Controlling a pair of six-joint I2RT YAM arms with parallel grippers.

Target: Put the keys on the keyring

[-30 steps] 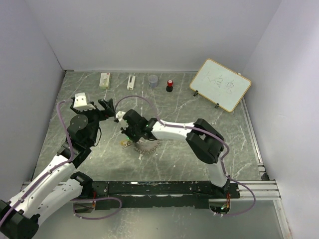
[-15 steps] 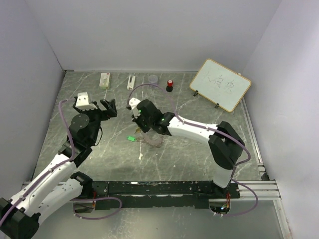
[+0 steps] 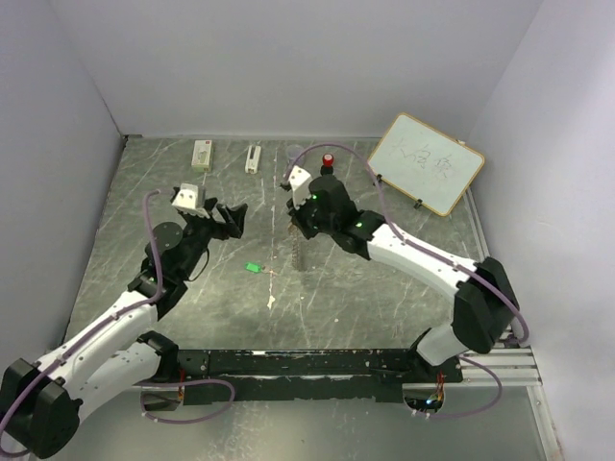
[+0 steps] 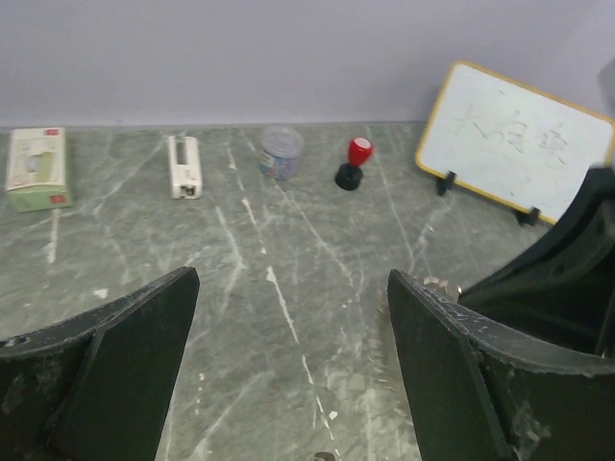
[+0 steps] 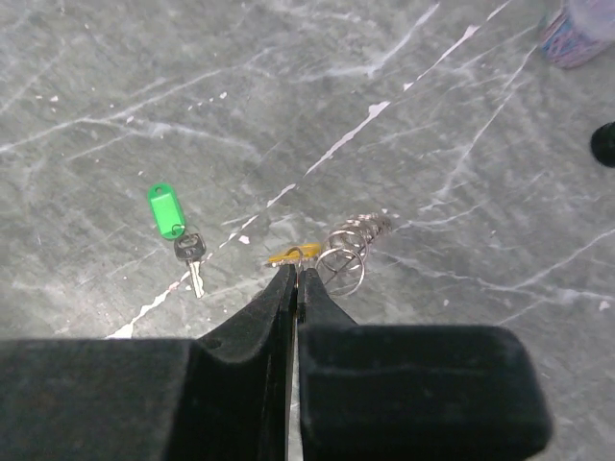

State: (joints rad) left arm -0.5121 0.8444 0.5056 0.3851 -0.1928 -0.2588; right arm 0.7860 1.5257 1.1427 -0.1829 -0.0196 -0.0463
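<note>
My right gripper [image 3: 294, 229] is shut at the yellow-headed key [image 5: 291, 255] and holds it above the table. The silver keyring [image 3: 294, 254] hangs edge-on right below it, and in the right wrist view it shows as a coil of loops [image 5: 351, 252] beside the yellow head. Whether the ring itself is pinched I cannot tell. The green-headed key [image 3: 253, 267] lies flat on the table to the left, also in the right wrist view [image 5: 171, 219]. My left gripper [image 3: 227, 217] is open and empty, left of the hanging ring, with its fingers [image 4: 115, 375] wide apart.
Along the back wall stand a white box [image 3: 201, 155], a small white block [image 3: 252, 158], a grey cup [image 4: 282, 152] and a red-capped black knob [image 3: 328, 160]. A small whiteboard [image 3: 425, 163] leans at the back right. The right arm [image 4: 567, 274] crowds the left gripper's right side.
My right gripper has risen and moved back and right, lifting the keyring and yellow key off the table. The green key stayed on the table. My left gripper has moved right.
</note>
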